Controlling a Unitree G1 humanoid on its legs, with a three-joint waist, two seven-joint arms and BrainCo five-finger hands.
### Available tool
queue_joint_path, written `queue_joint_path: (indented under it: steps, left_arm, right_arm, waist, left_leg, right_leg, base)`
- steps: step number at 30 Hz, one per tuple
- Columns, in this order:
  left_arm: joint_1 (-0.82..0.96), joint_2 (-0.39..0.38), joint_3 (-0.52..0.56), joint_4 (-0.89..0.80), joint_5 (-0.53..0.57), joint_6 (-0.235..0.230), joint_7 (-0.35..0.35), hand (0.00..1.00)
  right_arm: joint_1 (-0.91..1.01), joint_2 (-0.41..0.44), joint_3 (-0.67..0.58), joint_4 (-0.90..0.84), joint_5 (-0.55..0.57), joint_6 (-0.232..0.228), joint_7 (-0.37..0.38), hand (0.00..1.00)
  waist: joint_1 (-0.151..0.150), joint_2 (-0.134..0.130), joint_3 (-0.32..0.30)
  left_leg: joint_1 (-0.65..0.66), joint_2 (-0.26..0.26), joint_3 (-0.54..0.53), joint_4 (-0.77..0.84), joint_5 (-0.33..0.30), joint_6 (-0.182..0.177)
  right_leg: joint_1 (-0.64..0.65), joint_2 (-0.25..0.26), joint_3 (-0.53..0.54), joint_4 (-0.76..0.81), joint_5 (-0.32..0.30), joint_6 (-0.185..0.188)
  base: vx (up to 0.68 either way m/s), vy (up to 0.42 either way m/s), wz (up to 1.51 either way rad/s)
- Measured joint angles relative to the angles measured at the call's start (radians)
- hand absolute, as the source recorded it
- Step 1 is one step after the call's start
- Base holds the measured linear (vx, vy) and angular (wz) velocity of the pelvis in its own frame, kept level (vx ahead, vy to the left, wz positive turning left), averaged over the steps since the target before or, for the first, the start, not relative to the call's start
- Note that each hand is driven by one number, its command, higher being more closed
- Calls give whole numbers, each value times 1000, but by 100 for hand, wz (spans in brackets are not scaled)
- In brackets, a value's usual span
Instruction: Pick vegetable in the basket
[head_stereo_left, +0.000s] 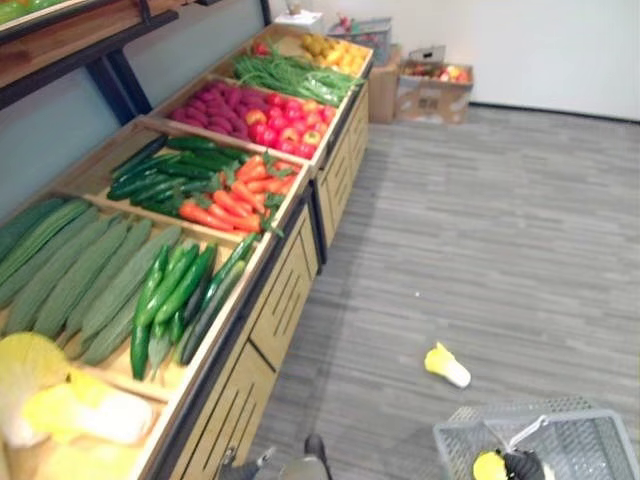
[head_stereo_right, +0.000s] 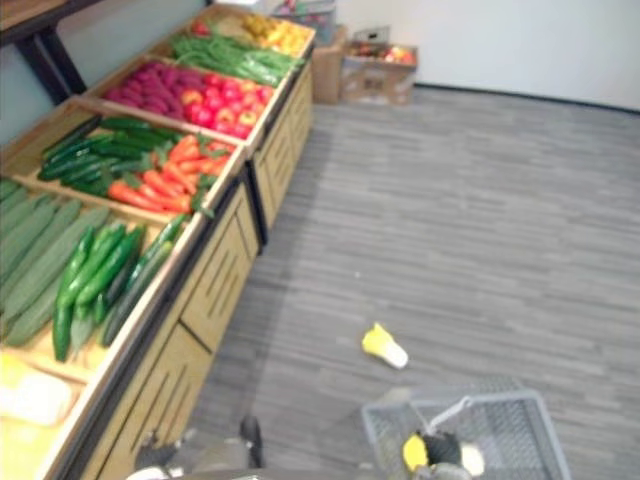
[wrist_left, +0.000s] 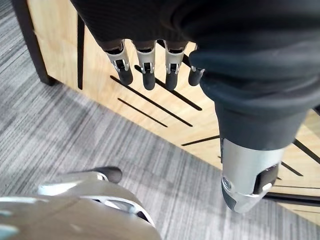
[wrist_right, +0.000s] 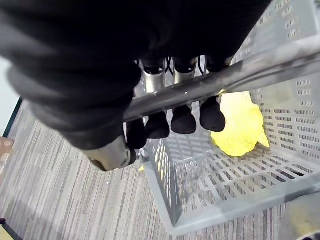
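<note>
The right robot hand (wrist_right: 183, 118) had its fingers curled around the grey metal bar handle (wrist_right: 270, 62) of a pale grey plastic mesh basket (wrist_right: 240, 182), held low at the robot's right side. A yellow leafy vegetable (wrist_right: 239, 125) lay inside that basket on its mesh bottom, just past the dark fingertips. The left robot hand (wrist_left: 147, 70) hung with straight, relaxed fingers, gripping nothing, close in front of a light wooden panel with dark slots (wrist_left: 95, 75). That panel belonged to the long wooden display surface (head_stereo_left: 285, 290) along the robot's left. Its nearest compartment held pale yellow cabbages (head_stereo_left: 70, 410); the next held ridged pale-green gourds (head_stereo_left: 80, 270) beside glossy green cucumbers (head_stereo_left: 180, 290). Farther along lay dark green cucumbers (head_stereo_left: 170, 165) next to orange carrots (head_stereo_left: 235, 195), then purple and red produce (head_stereo_left: 265, 118), then long green beans (head_stereo_left: 290, 75). On the grey wood-grain floor (head_stereo_left: 500, 240), 1 small yellow-and-white vegetable (head_stereo_left: 446, 364) lay between the surface and the basket, apart from both. Cardboard boxes (head_stereo_left: 432, 85) stood against the far wall.
</note>
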Motion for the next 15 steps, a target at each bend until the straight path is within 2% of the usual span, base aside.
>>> queue_joint_path:
  steps: [1,3,4,5,6,7,8,9,10,11,13,15]
  left_arm:
    - [-1,10,-8,5,6,0,0,0]
    - [2,12,-23,30,22,1,-1,0]
    - [16,22,-57,43,23,2,-5,0]
    - [29,36,-99,44,24,5,-9,0]
    - [34,42,-118,44,24,7,-12,0]
    - [47,49,-139,44,24,8,-18,0]
    - [48,53,-153,43,23,8,-26,0]
    - [50,60,-175,43,24,7,-29,0]
    - [51,60,-175,43,24,7,-33,0]
    - [55,59,-172,43,24,7,-40,0]
    - [56,55,-162,41,24,7,-48,0]
    - [48,44,-136,28,24,6,-49,0]
  right_arm:
    - [8,2,-9,6,0,1,0,100]
    - [9,-7,-38,15,-1,0,-1,100]
    - [-3,-18,-35,16,0,-4,0,100]
    - [-15,-20,-35,15,0,-8,-1,100]
    - [-18,-18,-33,13,0,-10,0,100]
    - [-21,-14,-24,15,0,-10,2,100]
    - [-22,-10,-3,16,1,-10,2,100]
    - [-28,-6,3,21,1,-9,2,100]
    - [-29,-4,3,21,1,-9,1,100]
    - [-27,-1,2,21,2,-8,1,100]
    - [-26,3,-1,21,2,-5,2,100]
    - [-31,16,-35,19,4,-3,4,100]
  waist:
    - [-2,-15,-13]
    - [-4,-10,-20]
    - [-12,-4,-17]
    - [-24,6,-6]
    - [-29,12,1]
    - [-33,13,6]
    - [-32,19,11]
    - [-30,23,16]
    - [-30,24,17]
    - [-33,22,19]
    - [-40,23,20]
    - [-45,24,23]
  left_leg:
    - [4,-35,-1,16,-34,14]
    - [45,-65,4,16,-65,28]
    - [86,-74,12,14,-81,46]
    - [132,-75,19,12,-97,68]
    - [158,-72,22,8,-103,78]
    - [191,-64,23,5,-106,86]
    - [236,-48,27,-4,-107,87]
    - [287,-37,37,-31,-106,86]
    - [308,-36,39,-47,-106,86]
    - [342,-35,44,-70,-107,85]
    - [371,-37,47,-101,-111,73]
    - [390,-29,45,-127,-125,28]
  right_leg:
    - [3,-28,39,14,19,3]
    - [-42,-53,110,152,54,-15]
    - [-119,-63,167,346,110,-18]
    - [-206,-60,221,536,233,-21]
    - [-238,-54,238,620,284,-22]
    - [-284,-36,248,729,292,-16]
    - [-341,3,232,817,273,-41]
    - [-382,34,186,839,227,-76]
    - [-394,44,161,824,201,-79]
    - [-407,58,103,732,174,-83]
    - [-412,68,26,519,170,-91]
    - [-408,80,6,202,188,-86]
  base:
    - [388,306,14]
    - [377,298,3]
    - [350,250,-9]
    - [345,237,-6]
    - [310,182,0]
    - [292,114,2]
    - [355,87,-2]
    - [304,35,-5]
    - [304,-12,1]
    - [302,-64,10]
    - [314,-113,21]
    - [360,-208,28]
